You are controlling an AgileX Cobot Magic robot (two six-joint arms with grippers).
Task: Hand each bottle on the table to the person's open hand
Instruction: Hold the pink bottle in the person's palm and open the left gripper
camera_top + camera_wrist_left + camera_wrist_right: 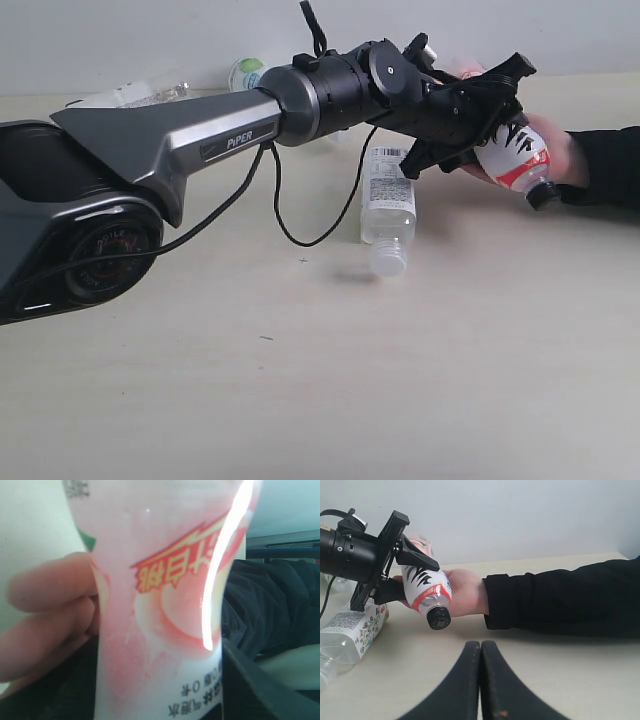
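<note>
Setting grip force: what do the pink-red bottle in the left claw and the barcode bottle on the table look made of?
Pink-red bottle: probably plastic under a glossy printed sleeve; a bright glare streak crosses it in the left wrist view. Its black cap looks plastic. Barcode bottle: clear plastic, see-through below a white label, paper or film unclear.

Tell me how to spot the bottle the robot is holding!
Follow the big grey arm to its left gripper, at the person's hand. The bottle it grips has a pink-red label and a black cap; the barcode bottle lying nearby has a white cap.
</note>
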